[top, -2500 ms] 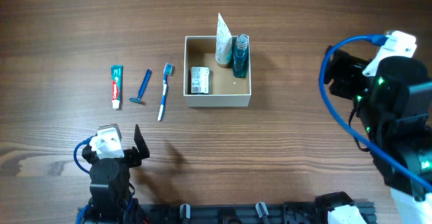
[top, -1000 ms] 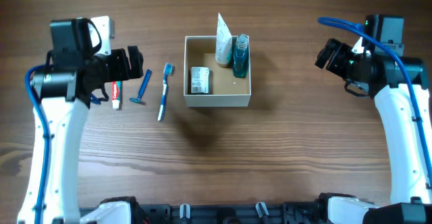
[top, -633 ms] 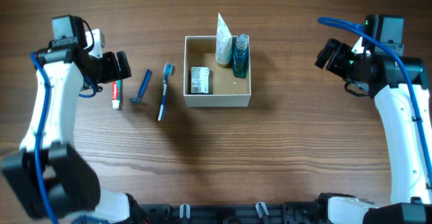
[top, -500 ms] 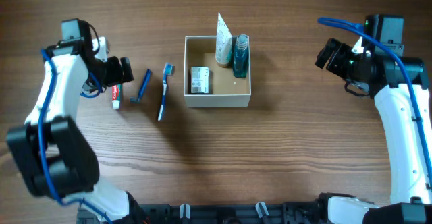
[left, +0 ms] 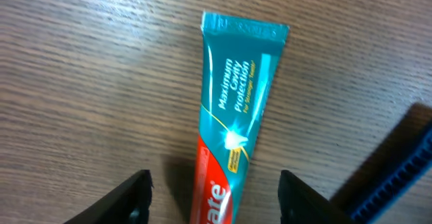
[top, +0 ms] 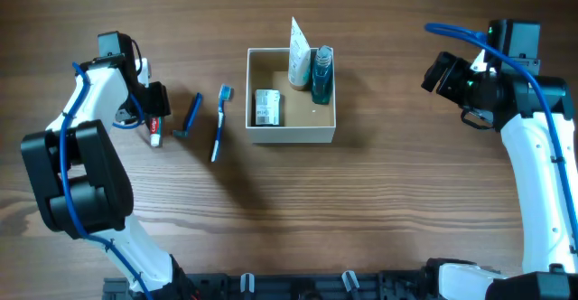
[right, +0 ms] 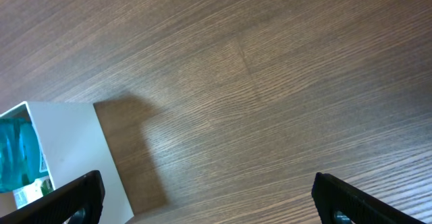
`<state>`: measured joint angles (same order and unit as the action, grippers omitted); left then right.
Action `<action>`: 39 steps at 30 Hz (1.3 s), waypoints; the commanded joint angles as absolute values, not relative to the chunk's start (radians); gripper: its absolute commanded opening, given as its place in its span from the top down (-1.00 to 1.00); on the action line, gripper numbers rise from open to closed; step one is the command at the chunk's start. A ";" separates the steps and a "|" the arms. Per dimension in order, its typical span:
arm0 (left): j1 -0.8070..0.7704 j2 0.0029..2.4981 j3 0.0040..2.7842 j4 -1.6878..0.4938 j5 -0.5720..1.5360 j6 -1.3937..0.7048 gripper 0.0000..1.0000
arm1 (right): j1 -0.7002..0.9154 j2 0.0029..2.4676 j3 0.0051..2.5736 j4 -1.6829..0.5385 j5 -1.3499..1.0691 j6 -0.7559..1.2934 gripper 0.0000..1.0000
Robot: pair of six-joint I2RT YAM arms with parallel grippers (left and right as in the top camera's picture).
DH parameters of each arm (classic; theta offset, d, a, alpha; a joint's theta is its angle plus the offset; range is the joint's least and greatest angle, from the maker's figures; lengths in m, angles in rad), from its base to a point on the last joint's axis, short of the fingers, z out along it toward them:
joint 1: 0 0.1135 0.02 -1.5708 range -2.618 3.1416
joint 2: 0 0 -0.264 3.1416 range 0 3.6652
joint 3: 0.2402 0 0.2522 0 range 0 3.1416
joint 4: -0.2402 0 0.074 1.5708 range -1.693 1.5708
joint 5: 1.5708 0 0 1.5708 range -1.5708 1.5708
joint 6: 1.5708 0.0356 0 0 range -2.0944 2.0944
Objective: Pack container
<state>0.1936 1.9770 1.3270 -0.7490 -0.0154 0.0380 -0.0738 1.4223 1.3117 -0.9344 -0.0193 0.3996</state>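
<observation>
The container, a small white-walled box with a tan inside, stands at the table's middle back. It holds a white tube, a blue bottle and a small silver pack. Left of it lie a toothbrush, a blue razor and a teal-and-red toothpaste tube. My left gripper is open right above the toothpaste, one finger on each side of it. My right gripper is open and empty, right of the container, whose white wall shows in the right wrist view.
Bare wooden table lies all around the container and in front of the items. The razor's blue handle lies close to the right of the toothpaste in the left wrist view.
My left arm has swung up from the front edge to the toothpaste and now sits lower over it. The right arm has held still for the last second.
</observation>
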 commanded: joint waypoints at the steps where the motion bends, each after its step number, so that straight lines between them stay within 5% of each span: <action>1: 0.196 1.996 1.341 -0.736 -0.051 0.049 -0.21 | -0.076 1.422 1.318 -0.932 -0.024 0.395 -0.99; 5: 0.194 2.024 1.341 -0.733 -0.053 0.051 -0.40 | -0.076 1.422 1.318 -0.932 -0.024 0.395 -1.00; 8: 0.195 2.046 1.341 -0.741 -0.056 0.075 -0.33 | -0.076 1.422 1.318 -0.932 -0.024 0.395 -0.99; 10: 0.195 2.058 1.341 -0.744 -0.067 0.075 -0.20 | -0.076 1.422 1.318 -0.932 -0.024 0.395 -1.00; 11: 0.194 2.059 1.341 -0.744 -0.077 0.075 0.11 | -0.076 1.422 1.318 -0.932 -0.024 0.395 -1.00; 15: 0.194 2.059 1.341 -0.753 -0.077 0.075 0.62 | -0.076 1.422 1.318 -0.932 -0.024 0.395 -0.99; 21: 0.194 2.040 1.349 -0.778 -0.077 0.040 0.91 | -0.076 1.422 1.318 -0.932 -0.024 0.395 -1.00; 30: 0.147 1.896 1.527 -1.031 -0.010 -0.016 0.92 | -0.076 1.422 1.318 -0.932 -0.024 0.395 -0.99; 39: -0.104 1.647 1.579 -1.100 0.028 0.111 0.92 | -0.076 1.422 1.318 -0.932 -0.024 0.395 -1.00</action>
<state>0.0097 1.7554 1.5616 -1.0897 -0.0280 0.0135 -0.0738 1.4223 1.3117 -0.9344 -0.0193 0.3996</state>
